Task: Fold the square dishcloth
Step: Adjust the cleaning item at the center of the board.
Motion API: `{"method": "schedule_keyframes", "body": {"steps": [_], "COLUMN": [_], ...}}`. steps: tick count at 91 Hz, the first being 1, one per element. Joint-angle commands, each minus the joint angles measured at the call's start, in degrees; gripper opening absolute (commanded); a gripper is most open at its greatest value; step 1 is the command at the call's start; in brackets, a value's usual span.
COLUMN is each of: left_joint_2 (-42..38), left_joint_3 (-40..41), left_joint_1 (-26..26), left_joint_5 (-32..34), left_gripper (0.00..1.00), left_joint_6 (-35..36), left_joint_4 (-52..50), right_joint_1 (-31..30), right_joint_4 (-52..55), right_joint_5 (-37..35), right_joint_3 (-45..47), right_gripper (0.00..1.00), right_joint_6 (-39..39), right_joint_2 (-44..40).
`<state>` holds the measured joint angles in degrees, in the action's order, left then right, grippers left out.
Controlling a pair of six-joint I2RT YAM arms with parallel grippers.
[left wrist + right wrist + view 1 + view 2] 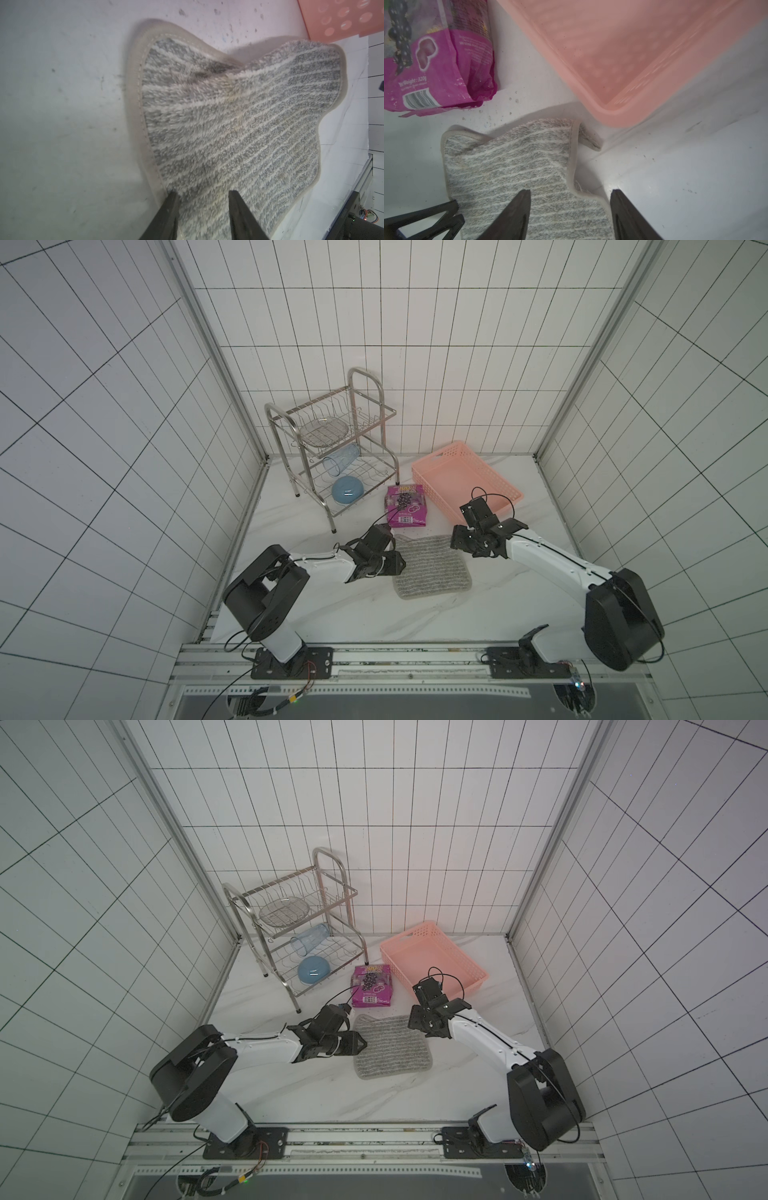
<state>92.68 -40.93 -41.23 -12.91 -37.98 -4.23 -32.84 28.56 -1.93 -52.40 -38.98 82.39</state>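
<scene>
The white marble-patterned bench (332,614) carries the soft grey square dishcloth (432,568) (392,1048), striped light and dark with a plain beige border. In both top views it lies mid-bench between the two arms, its near part flat and its far edge rumpled. The left gripper (202,192) is at the cloth's left edge. Its jaws stand apart, with the striped pile and border spread under and between them. The right gripper (570,191) is over the far right corner, its jaws wide apart astride the wavy border and clamped on nothing. In the right wrist view a short strip of border pokes out from under that corner, and the left gripper's dark fingers (451,206) show at the cloth's opposite side.

Just beyond the cloth a magenta plastic snack packet (405,506) lies flat, apart from it. To the packet's right a pink perforated plastic basket (461,481) sits at an angle, near the cloth's corner but not touching.

Farthest, by the back wall, stands a two-tier steel wire dish rack (351,393). An oval metal mesh tray (324,431) is on its upper tier. A clear blue tumbler (340,460) on its side and an upturned blue bowl (348,491) are on the lower.
</scene>
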Motion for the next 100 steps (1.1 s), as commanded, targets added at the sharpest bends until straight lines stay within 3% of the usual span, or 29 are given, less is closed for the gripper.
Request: {"method": "schedule_keyframes", "body": {"steps": [1, 19, 50, 55, 78, 89, 100], "left_joint_2": [0.63, 0.71, 0.39, 0.32, -0.05, -0.26, -0.91], "left_joint_3": [2.95, 2.97, 3.35, 3.35, 3.77, 3.98, 4.35], "left_joint_1": [0.53, 1.01, 1.27, 1.33, 1.42, 1.43, 1.51], "left_joint_5": [1.85, 1.51, 1.46, 1.56, 1.74, 1.83, 2.09], "left_gripper": [0.43, 0.43, 0.43, 0.43, 0.43, 0.43, 0.43], "left_joint_6": [0.78, 1.06, 1.11, 1.07, 0.89, 0.8, 0.58], "left_joint_4": [-8.09, -8.11, -8.08, -8.14, -7.97, -7.96, -7.98], "right_joint_1": [1.79, 2.83, 3.19, 3.13, 2.62, 0.53, -4.35], "right_joint_4": [-1.58, -6.83, -8.19, -8.74, -11.24, -12.24, -14.97], "right_joint_5": [2.54, 7.73, 6.7, 7.16, 7.65, 5.94, 2.59], "right_joint_3": [-1.52, -1.76, -5.08, -5.32, -5.23, -3.83, -0.6], "right_gripper": [0.65, 0.62, 0.53, 0.49, 0.09, 0.02, 0.02], "right_joint_6": [-2.12, -0.61, 0.23, 0.1, 3.12, 7.63, 15.02], "right_joint_2": [2.5, 5.96, 12.25, 12.94, 12.03, 7.65, -0.18]}}
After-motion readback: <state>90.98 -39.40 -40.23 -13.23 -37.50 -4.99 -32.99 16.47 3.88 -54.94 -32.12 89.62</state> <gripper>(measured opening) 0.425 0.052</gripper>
